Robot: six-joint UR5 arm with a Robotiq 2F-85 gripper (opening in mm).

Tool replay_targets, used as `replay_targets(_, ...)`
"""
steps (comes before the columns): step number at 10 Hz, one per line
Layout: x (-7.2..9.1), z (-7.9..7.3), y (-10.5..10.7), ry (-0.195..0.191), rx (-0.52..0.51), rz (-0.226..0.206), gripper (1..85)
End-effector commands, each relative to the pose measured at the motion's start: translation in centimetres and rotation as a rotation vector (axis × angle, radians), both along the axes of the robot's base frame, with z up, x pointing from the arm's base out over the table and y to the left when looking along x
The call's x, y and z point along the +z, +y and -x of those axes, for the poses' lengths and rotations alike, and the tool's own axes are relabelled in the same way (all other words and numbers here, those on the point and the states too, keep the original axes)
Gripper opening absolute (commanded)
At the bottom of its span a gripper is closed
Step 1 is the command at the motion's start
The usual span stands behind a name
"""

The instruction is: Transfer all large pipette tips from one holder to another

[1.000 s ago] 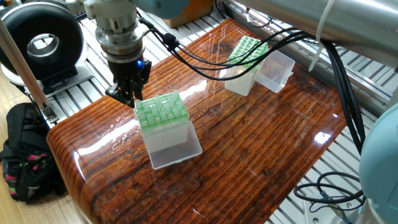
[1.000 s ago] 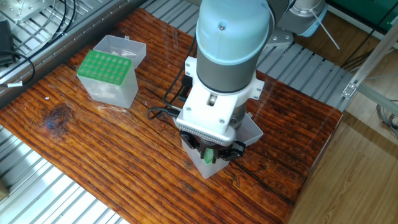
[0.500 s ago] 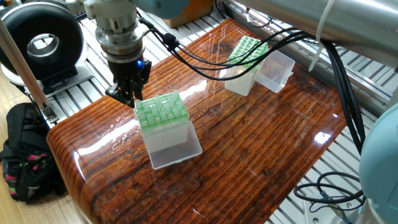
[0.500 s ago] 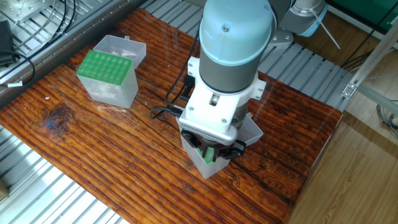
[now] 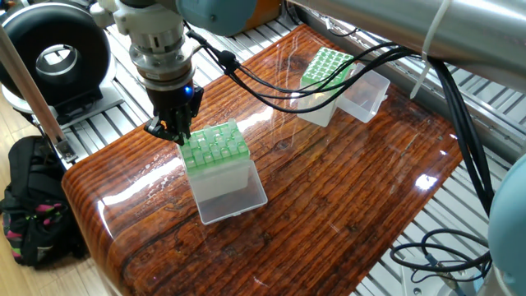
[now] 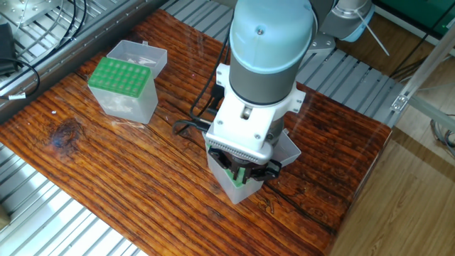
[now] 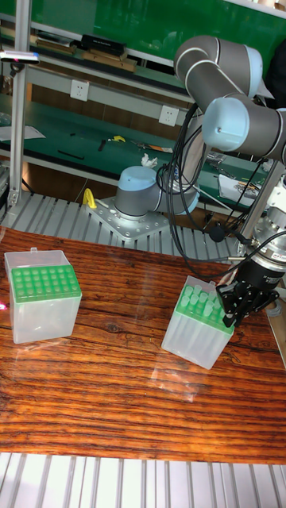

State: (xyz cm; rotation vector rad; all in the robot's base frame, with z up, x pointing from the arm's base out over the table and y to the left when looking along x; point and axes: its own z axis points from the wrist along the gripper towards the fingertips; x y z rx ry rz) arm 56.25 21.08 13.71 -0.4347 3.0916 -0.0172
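Two clear boxes with green racks are the holders. The near holder point(image 5: 215, 148) point(image 7: 199, 321) stands tilted, with the pale tops of large pipette tips point(image 5: 212, 141) showing in its rack. The far holder point(image 5: 323, 72) point(image 6: 122, 80) point(image 7: 43, 290) stands apart with its lid open. My gripper point(image 5: 174, 131) point(image 7: 238, 311) points down at the near holder's left corner, with its fingertips at rack height. Its fingers are close together, and I cannot see a tip between them. In the other fixed view the wrist covers most of the near holder point(image 6: 238, 186).
The near holder's clear lid point(image 5: 230, 197) lies open toward the table's front edge. Black cables point(image 5: 271, 86) hang across the table between the holders. The wooden table point(image 5: 345, 189) is bordered by metal rails.
The gripper has shifted slightly down and toward the near holder's corner. Neither holder has moved.
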Motion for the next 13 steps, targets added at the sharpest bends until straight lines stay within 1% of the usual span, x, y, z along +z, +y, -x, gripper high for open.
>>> replay_targets(1,0.3,0.1,0.2,0.002,-0.015,-0.011,12.3)
replay_targets(7,1.3,0.1,0.0,0.008,-0.012,0.002,12.0)
replay_targets(10,2.2,0.1,-0.1,0.013,-0.009,0.006,12.0)
replay_targets(13,3.4,0.2,0.0,0.021,-0.004,-0.003,12.0)
